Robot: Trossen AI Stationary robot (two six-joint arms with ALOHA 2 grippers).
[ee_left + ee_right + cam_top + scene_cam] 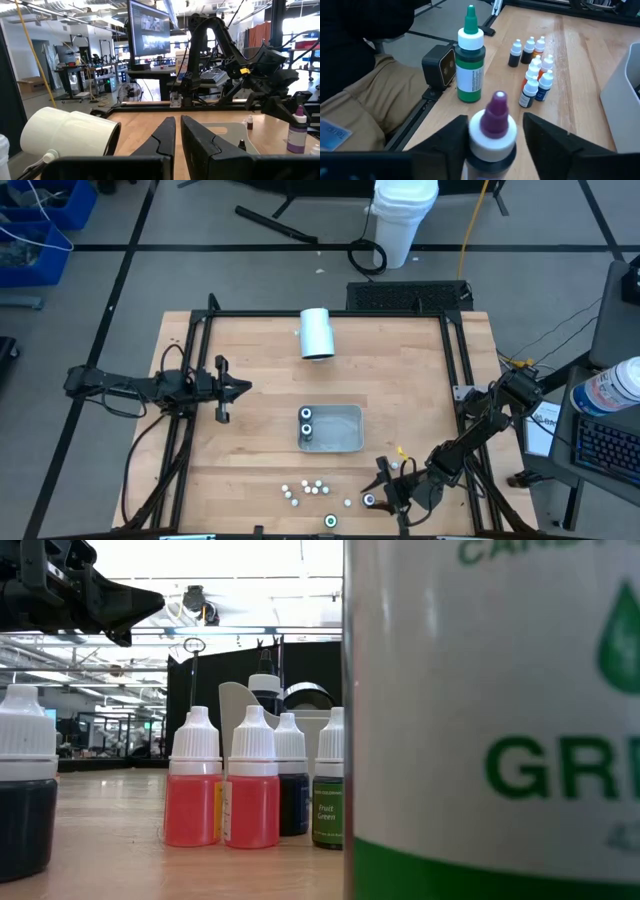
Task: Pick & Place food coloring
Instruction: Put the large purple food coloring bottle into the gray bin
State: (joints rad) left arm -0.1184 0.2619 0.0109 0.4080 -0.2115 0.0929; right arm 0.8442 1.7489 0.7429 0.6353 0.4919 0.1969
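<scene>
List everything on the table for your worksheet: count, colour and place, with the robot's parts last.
white cylinder: one, white, lying far middle.
tray: one, grey, centre.
dark-topped bottles: two, inside the tray's left end.
small bottles: about seven, white-capped, red, orange and dark, clustered near the front edge.
green bottle: one, front edge.
purple-tipped bottle: one, front right.
left gripper: shut, empty, left of tray.
right gripper: around the purple-tipped bottle.

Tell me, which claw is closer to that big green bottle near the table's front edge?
The right claw: it straddles a purple-tipped bottle just beside the green bottle. The left claw waits far off, across the table beyond the grey tray.
</scene>
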